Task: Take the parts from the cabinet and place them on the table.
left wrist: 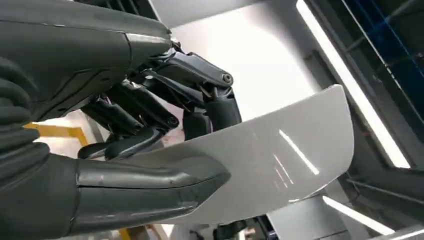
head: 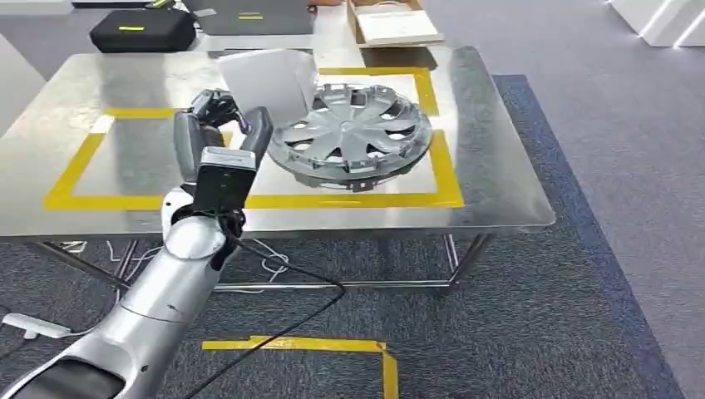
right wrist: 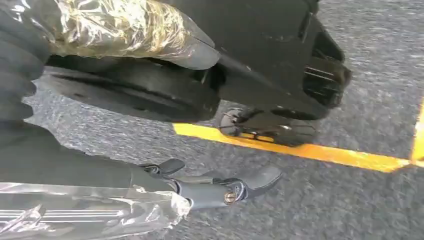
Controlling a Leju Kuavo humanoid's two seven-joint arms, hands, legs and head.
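Observation:
My left hand (head: 220,125) is raised over the steel table (head: 499,199) and grips a white curved panel (head: 268,81) by its lower edge. The panel stands upright above the table, just behind a silver hubcap (head: 357,133) that lies flat inside the yellow taped rectangle (head: 249,200). In the left wrist view the thumb and dark fingers (left wrist: 200,95) clamp the white panel (left wrist: 285,160) between them. My right hand (right wrist: 100,170) hangs over the grey carpet with its fingers (right wrist: 225,187) spread, and there is nothing in it.
A black case (head: 141,29) and an open cardboard box (head: 391,21) stand behind the table. Yellow tape (head: 332,345) marks the carpet in front of it. A black cable (head: 283,324) trails from my left arm, and a white power strip (head: 33,327) lies on the floor.

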